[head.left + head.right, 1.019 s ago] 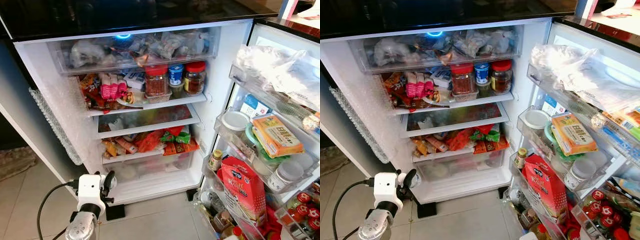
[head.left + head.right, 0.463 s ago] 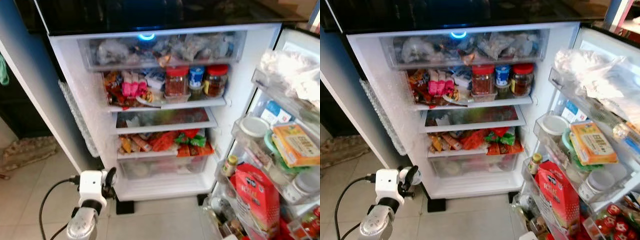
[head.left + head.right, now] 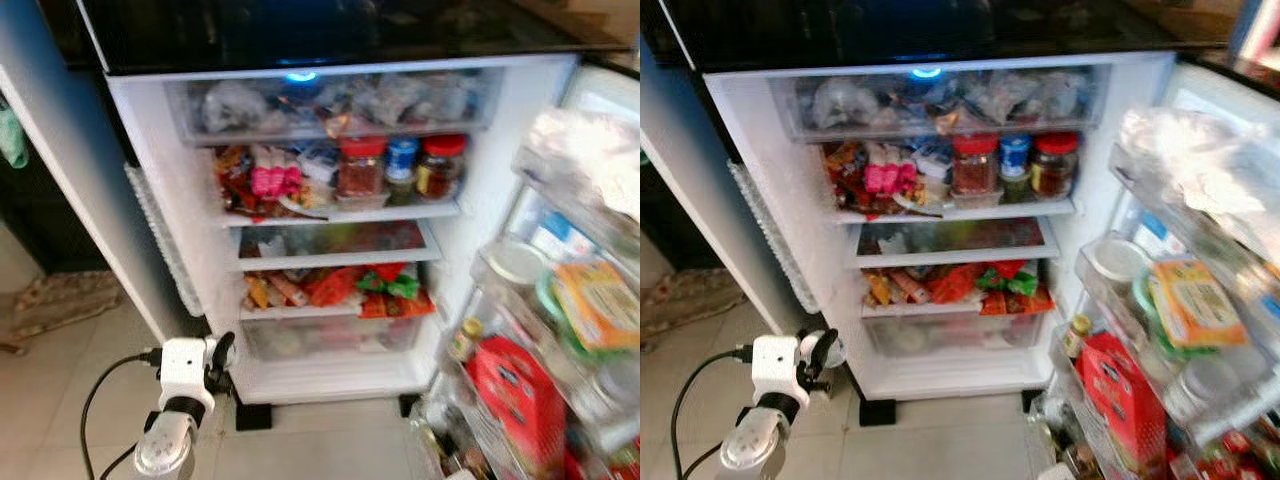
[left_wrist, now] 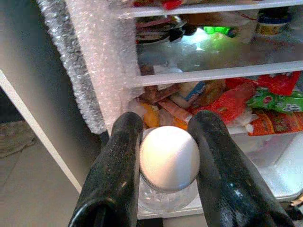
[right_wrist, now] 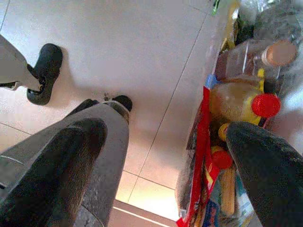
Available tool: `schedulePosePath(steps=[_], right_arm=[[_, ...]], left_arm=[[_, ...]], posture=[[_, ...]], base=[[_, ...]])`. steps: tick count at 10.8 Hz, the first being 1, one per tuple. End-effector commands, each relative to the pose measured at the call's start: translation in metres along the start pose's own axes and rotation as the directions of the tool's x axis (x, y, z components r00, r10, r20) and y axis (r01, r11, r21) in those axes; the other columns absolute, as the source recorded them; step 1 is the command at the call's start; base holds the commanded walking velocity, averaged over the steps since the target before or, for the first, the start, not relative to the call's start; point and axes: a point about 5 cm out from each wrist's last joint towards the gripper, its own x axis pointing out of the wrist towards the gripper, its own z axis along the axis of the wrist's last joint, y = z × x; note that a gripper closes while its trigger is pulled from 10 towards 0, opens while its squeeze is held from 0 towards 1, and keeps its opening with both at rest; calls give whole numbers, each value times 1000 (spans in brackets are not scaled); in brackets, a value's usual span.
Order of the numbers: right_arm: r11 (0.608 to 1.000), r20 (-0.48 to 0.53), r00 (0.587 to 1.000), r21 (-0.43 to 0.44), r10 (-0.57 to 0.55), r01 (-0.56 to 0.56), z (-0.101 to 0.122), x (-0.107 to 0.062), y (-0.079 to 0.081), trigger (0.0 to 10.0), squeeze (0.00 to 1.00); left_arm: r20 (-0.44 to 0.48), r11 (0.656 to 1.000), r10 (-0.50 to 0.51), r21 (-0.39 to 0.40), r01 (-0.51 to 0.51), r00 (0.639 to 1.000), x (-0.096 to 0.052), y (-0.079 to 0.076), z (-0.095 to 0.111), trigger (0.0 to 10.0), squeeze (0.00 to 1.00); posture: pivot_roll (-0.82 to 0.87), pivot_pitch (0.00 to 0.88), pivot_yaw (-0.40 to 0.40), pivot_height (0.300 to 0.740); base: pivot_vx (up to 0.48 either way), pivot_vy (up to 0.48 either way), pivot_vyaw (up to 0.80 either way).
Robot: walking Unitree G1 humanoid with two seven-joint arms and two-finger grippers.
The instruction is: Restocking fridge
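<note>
Tiled floor point(image 3: 330, 445) runs up to an open fridge point(image 3: 830, 250), door swung to the robot's right with packed door racks point(image 3: 1160, 330). Inside: top clear drawer point(image 3: 330, 105) stuffed with bags, below it a shelf with two red-lidded jars point(image 3: 362, 168), a blue-lidded tub point(image 3: 402, 160) between them and pink packets point(image 3: 275, 180); lower shelf holds red and green snack packs point(image 3: 370, 290); clear bottom drawer point(image 3: 330, 335) under that. Bubble wrap point(image 4: 94, 61) lines the fridge's left inner wall. Left gripper point(image 4: 165, 156) sits low in front of the fridge's lower left corner, fingers point(image 4: 118, 175) pinching a small clear jar with a white lid point(image 4: 169, 158); the jar sits right between the two fingers, lid facing the wrist camera, touching both, held off the floor just outside the fridge near the bottom drawer. Right gripper point(image 5: 161, 165) hangs over the floor beside the lower door rack, fingers point(image 5: 265, 165) spread wide, nothing between them; a yellow bottle with a red cap point(image 5: 246, 101) lies in the rack near it. Head views slightly blurred.
</note>
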Motion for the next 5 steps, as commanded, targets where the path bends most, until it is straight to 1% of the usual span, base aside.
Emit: schedulePosePath(steps=[1,5], right_arm=[[1000,-6,1000,14,7,-7,-1,0,1,10000,0],[1000,-11,1000,8,8,-8,-1,0,1,10000,0]], left_arm=[[-17,1000,-4,-1,4,1000,2,2,-1,10000,0],[-13,1000,-8,-2,8,1000,3,2,0,10000,0]], posture=[[-23,0,-2,740],[-26,0,-3,740]], base=[[285,0,0],[306,0,0]])
